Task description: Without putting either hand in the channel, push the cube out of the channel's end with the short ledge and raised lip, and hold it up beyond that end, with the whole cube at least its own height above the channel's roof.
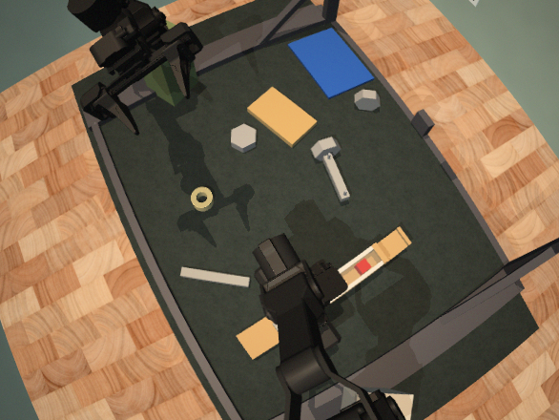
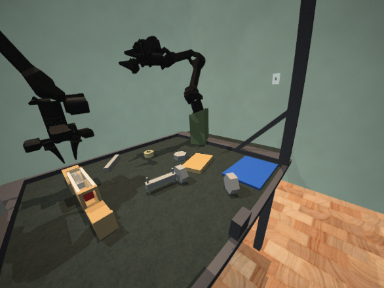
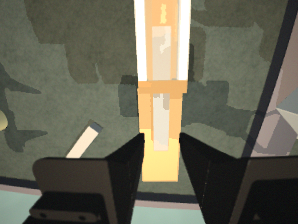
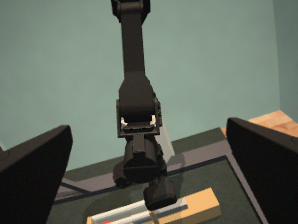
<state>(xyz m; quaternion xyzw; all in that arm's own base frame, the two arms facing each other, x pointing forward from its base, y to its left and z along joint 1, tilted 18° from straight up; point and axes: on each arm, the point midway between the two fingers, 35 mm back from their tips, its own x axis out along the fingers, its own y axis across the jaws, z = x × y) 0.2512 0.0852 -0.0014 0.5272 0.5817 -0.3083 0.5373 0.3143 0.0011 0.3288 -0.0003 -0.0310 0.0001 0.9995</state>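
Note:
The tan channel (image 1: 372, 260) lies on the dark mat, with white rails along its middle and a see-through roof. The red cube (image 1: 363, 266) sits inside it toward the end away from my left gripper, and also shows in the side view (image 2: 88, 196). My left gripper (image 2: 67, 154) hangs above one end of the channel, fingers pointing down. They are partly open with nothing between them. In the left wrist view the channel (image 3: 162, 75) runs away between the fingertips, and the cube is not visible there. My right gripper (image 1: 159, 112) (image 2: 129, 65) is wide open and empty, high over the far corner.
A pale flat stick (image 1: 215, 277) lies on the mat beside the left arm. A grey hammer-like tool (image 1: 331, 167), a yellow ring (image 1: 200, 195), two grey hexagonal blocks (image 1: 243, 137) (image 1: 366, 100), an orange slab (image 1: 281, 115) (image 1: 258, 338), a blue slab (image 1: 330, 61) and a green block (image 2: 198, 126) are spread around.

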